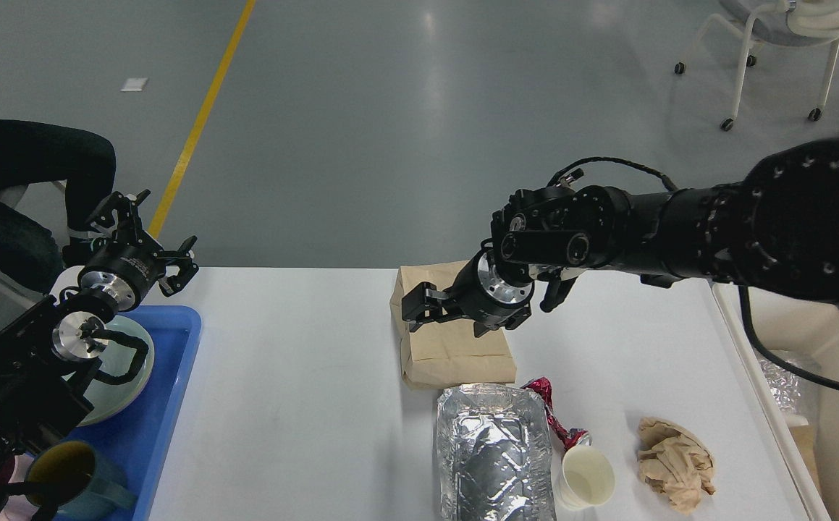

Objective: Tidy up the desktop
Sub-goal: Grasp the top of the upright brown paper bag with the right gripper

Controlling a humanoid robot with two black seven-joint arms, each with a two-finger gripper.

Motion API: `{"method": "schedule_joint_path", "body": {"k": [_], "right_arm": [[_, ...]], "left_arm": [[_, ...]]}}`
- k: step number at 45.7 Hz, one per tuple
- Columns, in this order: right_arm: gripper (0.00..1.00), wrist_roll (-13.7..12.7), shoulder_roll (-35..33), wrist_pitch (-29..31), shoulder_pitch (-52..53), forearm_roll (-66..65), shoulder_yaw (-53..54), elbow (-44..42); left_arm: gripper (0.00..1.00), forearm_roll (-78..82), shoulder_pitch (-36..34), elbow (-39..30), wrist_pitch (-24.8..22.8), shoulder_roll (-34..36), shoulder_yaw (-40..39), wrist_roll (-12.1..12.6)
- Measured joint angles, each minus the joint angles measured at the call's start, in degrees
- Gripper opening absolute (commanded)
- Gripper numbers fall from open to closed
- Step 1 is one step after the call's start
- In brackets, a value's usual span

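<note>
The white desktop (303, 405) carries a flat brown paper bag (455, 354) at the middle back. In front of it lie a crumpled foil tray (491, 449), a red wrapper (553, 416), a white paper cup (587, 476) and a crumpled brown paper ball (676, 463). My right gripper (418, 310) hangs open just over the left part of the paper bag and holds nothing. My left gripper (150, 235) is open and empty, raised above the table's back left corner.
A blue tray (162, 434) at the left edge holds a pale plate (126, 380) and a dark mug (75, 477). A white bin (835, 449) with foil inside stands at the right, partly hidden by my right arm. A seated person's legs (21, 188) show at far left.
</note>
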Motion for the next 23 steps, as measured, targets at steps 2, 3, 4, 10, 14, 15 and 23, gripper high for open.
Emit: {"method": "schedule_joint_path", "body": {"k": [2,3,4,10,14,15,23], "right_arm": [[1.00,0.00,1.31,-0.01,-0.80,-0.04,-0.34,-1.54],[1.00,0.00,2.01,0.00,-1.28,-0.09,-0.56,-2.38],[1.00,0.00,2.47,0.00,-1.63,-0.13,-0.67,-2.97],[1.00,-0.03,3.84,0.00,-4.38,-0.29,-0.90,-5.45],[1.00,-0.04,4.04,-0.07,-6.16,-0.59,-0.90,-6.58],[1.00,-0.06,4.06,-0.18,-6.69,-0.67,-0.90,-6.90],[1.00,-0.07,4.09,-0.93,-9.69,-0.86,-0.90,-8.72]], "left_arm": [[0.97,0.00,0.00,0.00,0.00,0.00,0.00,0.00],[0.97,0.00,0.00,0.00,0.00,0.00,0.00,0.00],[0.97,0.00,0.00,0.00,0.00,0.00,0.00,0.00],[0.97,0.00,-0.02,-0.01,0.00,0.00,0.00,0.00],[0.97,0.00,-0.02,-0.01,0.00,0.00,0.00,0.00],[0.97,0.00,-0.02,-0.01,0.00,0.00,0.00,0.00],[0.97,0.00,-0.02,-0.01,0.00,0.00,0.00,0.00]]}}
